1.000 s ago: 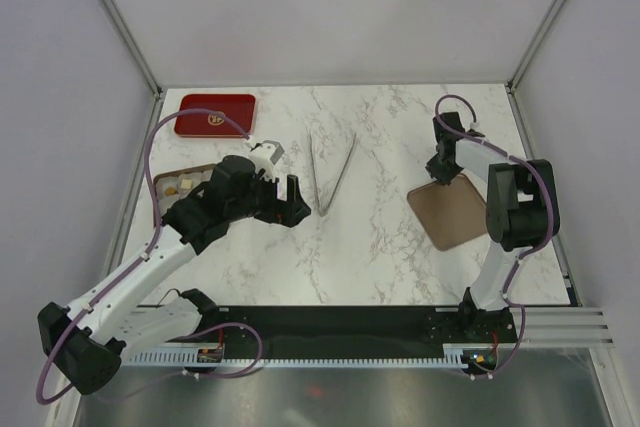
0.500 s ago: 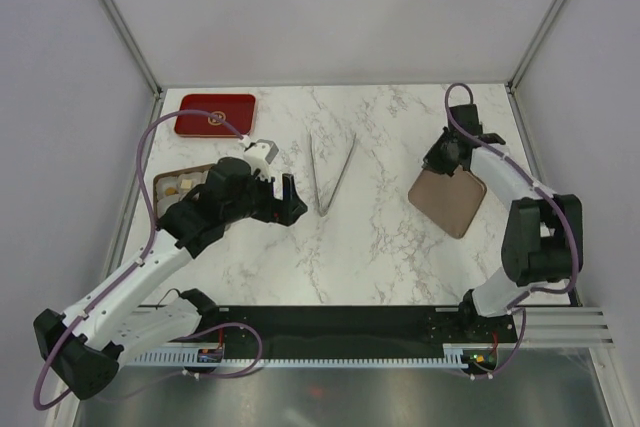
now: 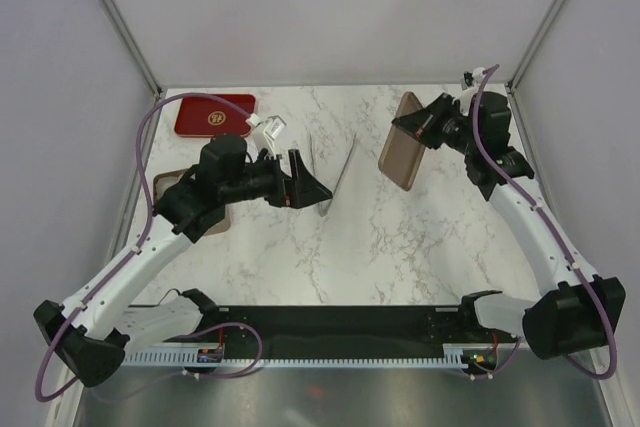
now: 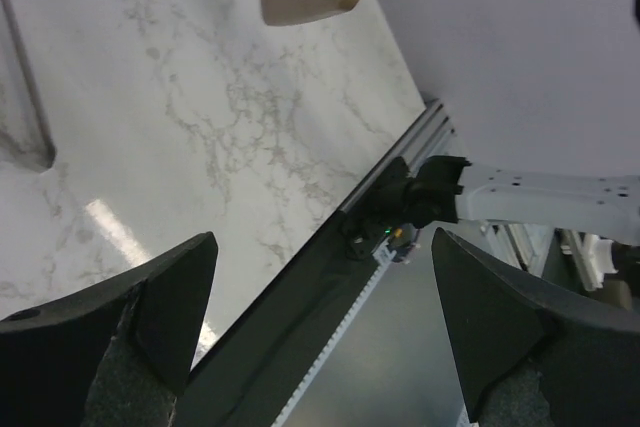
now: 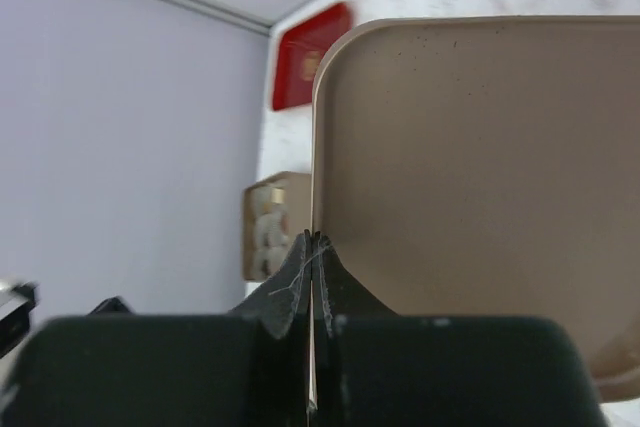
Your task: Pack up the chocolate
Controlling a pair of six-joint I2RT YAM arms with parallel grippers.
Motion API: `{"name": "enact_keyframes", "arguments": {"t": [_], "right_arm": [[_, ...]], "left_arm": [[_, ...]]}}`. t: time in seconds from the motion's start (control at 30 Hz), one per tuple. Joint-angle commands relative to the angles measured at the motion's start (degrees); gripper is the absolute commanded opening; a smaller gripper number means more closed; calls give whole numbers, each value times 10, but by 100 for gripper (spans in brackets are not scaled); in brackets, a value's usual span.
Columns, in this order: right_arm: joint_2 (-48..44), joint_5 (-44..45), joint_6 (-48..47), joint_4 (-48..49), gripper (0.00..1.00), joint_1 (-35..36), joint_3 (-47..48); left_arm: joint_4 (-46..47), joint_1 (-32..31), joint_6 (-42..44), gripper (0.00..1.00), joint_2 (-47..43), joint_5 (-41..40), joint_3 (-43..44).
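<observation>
Right jaws pinch the flat tan-brown rectangular lid by its edge, upright, likely to cover the small cream-white chocolate pieces; left jaws hang spread.

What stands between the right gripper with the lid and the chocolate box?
The left arm, seen from above, covers most of the box holding the chocolate; the open left gripper hovers by the tongs, between that box and the lid in the right gripper.
</observation>
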Motion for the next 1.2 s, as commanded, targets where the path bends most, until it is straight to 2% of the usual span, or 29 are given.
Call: {"name": "enact_keyframes", "arguments": {"t": [0.0,0.07,0.13,0.17,0.2,0.3,0.37,0.43,0.47,0.6,0.77,0.97,1.17], "right_arm": [[-39,-47,64,162,0,16,1],[-48,-43,101,213,0,21,-26],[-60,-28,123,288,0,27,-44],[-61,-23,133,307,0,30,-50],[-65,-14,131,333,0,37,-57],[-75,23,111,361,0,52,-65],[-73,30,104,358,0,57,-60],[-71,35,95,366,0,58,-62],[-71,39,93,368,0,58,-64],[-66,50,71,380,0,63,-65],[-57,53,50,385,0,65,-68],[-34,84,19,408,0,86,-72],[-24,108,-18,420,0,109,-89]], "left_arm": [[85,-1,-115,96,0,96,34],[128,-1,-185,97,4,136,28],[227,3,-244,98,10,177,11],[263,3,-309,98,13,186,5],[340,4,-342,99,21,191,-7],[444,7,-479,100,41,188,-34],[558,8,-581,100,58,175,-50],[642,8,-633,100,93,166,-64],[656,8,-666,100,105,166,-64],[666,8,-704,100,150,165,-70],[730,8,-770,100,196,126,-99],[773,8,-834,100,289,96,-62],[890,8,-926,100,357,63,-65]]}}
